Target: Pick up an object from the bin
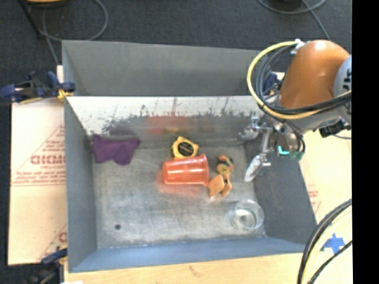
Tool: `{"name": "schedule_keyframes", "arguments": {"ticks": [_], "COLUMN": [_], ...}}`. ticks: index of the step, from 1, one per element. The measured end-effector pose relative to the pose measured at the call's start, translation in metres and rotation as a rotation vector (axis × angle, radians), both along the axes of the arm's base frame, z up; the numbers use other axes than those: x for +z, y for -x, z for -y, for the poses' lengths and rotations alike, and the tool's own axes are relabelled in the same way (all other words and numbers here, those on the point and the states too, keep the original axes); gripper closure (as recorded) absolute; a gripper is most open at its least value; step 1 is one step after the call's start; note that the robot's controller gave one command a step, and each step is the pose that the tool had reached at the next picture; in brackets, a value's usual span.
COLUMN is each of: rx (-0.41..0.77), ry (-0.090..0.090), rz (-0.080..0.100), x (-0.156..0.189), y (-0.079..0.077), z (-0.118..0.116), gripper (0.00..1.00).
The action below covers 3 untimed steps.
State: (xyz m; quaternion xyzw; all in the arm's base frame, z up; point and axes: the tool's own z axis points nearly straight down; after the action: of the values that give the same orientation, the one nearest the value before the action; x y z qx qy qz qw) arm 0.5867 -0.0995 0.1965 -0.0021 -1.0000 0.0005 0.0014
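My gripper (253, 168) hangs at the right side of the bin, near the right wall, with nothing seen in it. Just to its left lies a small orange-brown thing (220, 180) in two lumps, a short gap away. A clear round cup (246, 215) sits on the bin floor below the gripper, toward the front. Left of the orange-brown thing, a red-orange plastic cup (185, 172) lies on its side in the middle of the bin.
A yellow and black tape measure (183, 147) lies just behind the red-orange cup. A purple cloth (113, 149) is crumpled at the back left. The arm, with its orange cover and cables, reaches in over the bin's right rim.
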Motion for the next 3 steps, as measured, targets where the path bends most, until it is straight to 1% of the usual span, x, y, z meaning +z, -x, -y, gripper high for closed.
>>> {"name": "schedule_keyframes", "arguments": {"ticks": [1, 2, 3], "rx": [0.003, -0.051, -0.09], "ry": [0.001, -0.001, -0.002], "rz": [0.008, 0.012, -0.002], "x": [0.004, -0.058, -0.063], "y": [-0.002, 0.005, 0.01], "z": [0.0, -0.032, -0.075], "gripper": [0.0, 0.0, 0.0]}}
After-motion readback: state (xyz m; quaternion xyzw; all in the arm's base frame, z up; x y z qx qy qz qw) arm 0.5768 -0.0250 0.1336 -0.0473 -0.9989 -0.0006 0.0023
